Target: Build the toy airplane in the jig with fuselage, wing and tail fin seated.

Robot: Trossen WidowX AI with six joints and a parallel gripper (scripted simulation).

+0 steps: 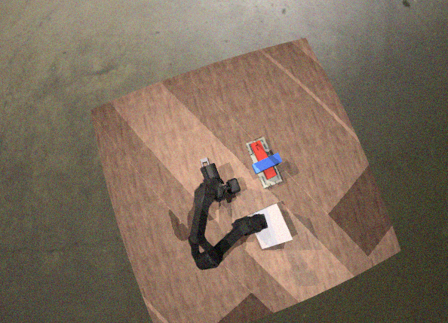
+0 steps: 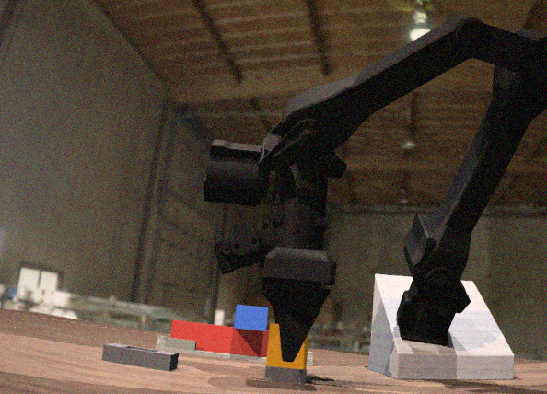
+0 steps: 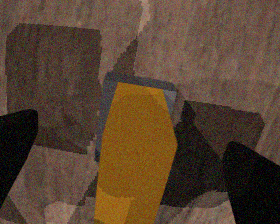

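The red fuselage [image 1: 259,150] [image 2: 203,337] lies in the pale jig cradle [image 1: 273,183] [image 2: 183,343]. The blue wing [image 1: 267,164] [image 2: 250,318] lies across the top of the fuselage; its tab is hidden. The orange tail fin [image 2: 273,342] [image 3: 136,150] stands upright in a small grey holder [image 2: 285,375] [image 3: 105,112], apart from the cradle. My gripper [image 2: 289,358] [image 3: 133,137] points down at the fin and is open. In the wrist view one finger is on each side of the fin, with a gap on both sides. The arm hides the fin in the top view.
An empty dark grey holder [image 1: 204,161] [image 2: 138,357] lies on the wooden table [image 1: 241,84] beyond the gripper. A white wedge-shaped block [image 1: 278,228] [image 2: 479,363] stands by the arm's base. The cradle is to the right of the gripper in the top view.
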